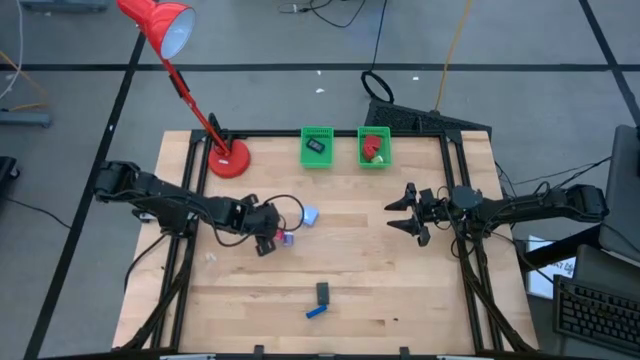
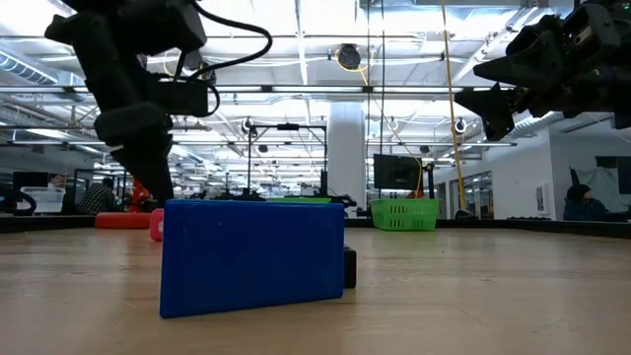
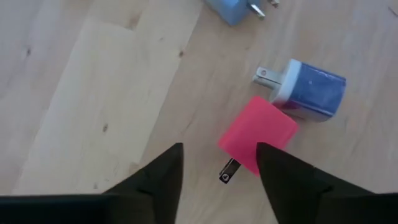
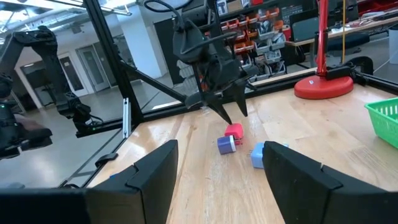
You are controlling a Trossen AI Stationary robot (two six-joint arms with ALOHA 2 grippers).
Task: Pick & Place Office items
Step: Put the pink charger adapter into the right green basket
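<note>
My left gripper (image 3: 219, 148) is open and points down at the table's middle left (image 1: 268, 240). Its fingers stand just above and on either side of a pink plug block (image 3: 258, 134), and it touches nothing. A dark blue and white plug block (image 3: 311, 90) lies against the pink one, and a pale blue cube (image 1: 310, 215) lies a little farther off. A black oblong (image 1: 323, 292) and a blue oblong (image 1: 316, 312) lie near the near edge. My right gripper (image 1: 408, 213) is open and hangs in the air right of centre.
Two green mesh baskets stand at the far edge: one (image 1: 317, 147) holds a dark piece, the other (image 1: 374, 147) holds red pieces. A red desk lamp's base (image 1: 229, 158) stands at the far left. A black frame rims the table. Bare wood lies between the grippers.
</note>
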